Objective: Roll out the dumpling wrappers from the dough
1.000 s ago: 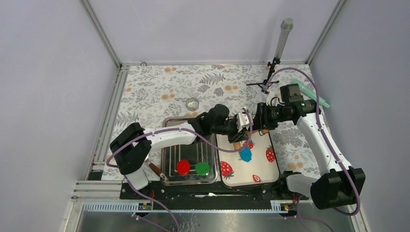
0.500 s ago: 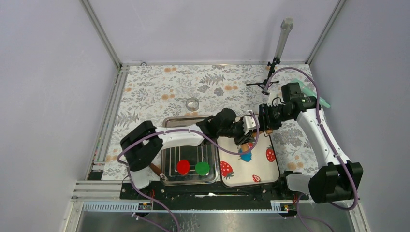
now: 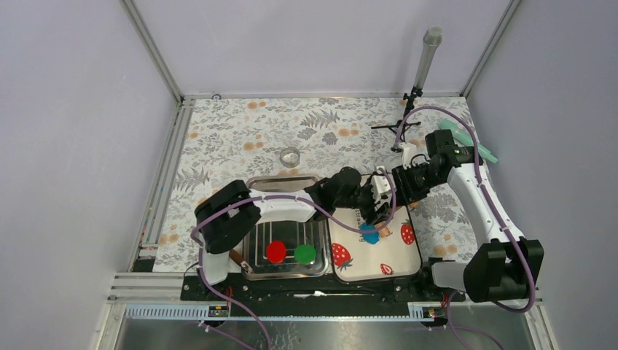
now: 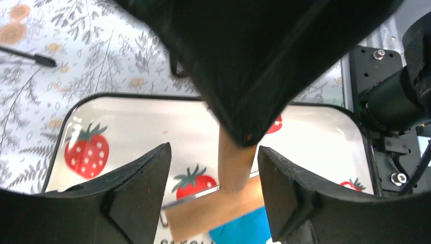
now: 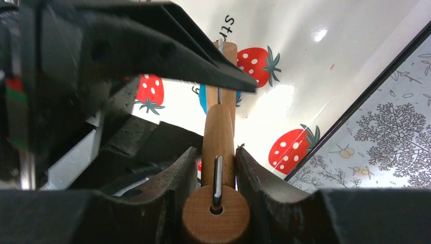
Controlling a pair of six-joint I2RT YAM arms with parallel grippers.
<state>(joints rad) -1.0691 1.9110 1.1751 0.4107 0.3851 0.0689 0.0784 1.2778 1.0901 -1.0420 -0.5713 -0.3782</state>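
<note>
The blue dough [image 3: 369,235] lies on the white strawberry tray [image 3: 397,251], partly under a wooden roller [image 3: 373,217]. My right gripper [image 3: 399,191] is shut on the roller's handle [image 5: 218,137]; blue dough [image 5: 203,99] shows past the handle's far end. My left gripper [image 3: 379,208] is open over the same spot. In the left wrist view its jaws [image 4: 213,150] stand wide on either side of the handle [image 4: 235,160] without touching it. The roller barrel [image 4: 213,211] lies across below, with dough [image 4: 241,231] at its edge.
A metal tray [image 3: 251,266] left of the strawberry tray holds a red disc [image 3: 275,251] and a green disc [image 3: 304,253]. A small metal ring [image 3: 290,156] sits behind it. A stand with a grey tube [image 3: 426,55] and a teal tool [image 3: 477,146] are at the back right.
My left gripper has moved right and nearer, over the dough. The right gripper has brought the roller down towards the dough, which is now partly covered.
</note>
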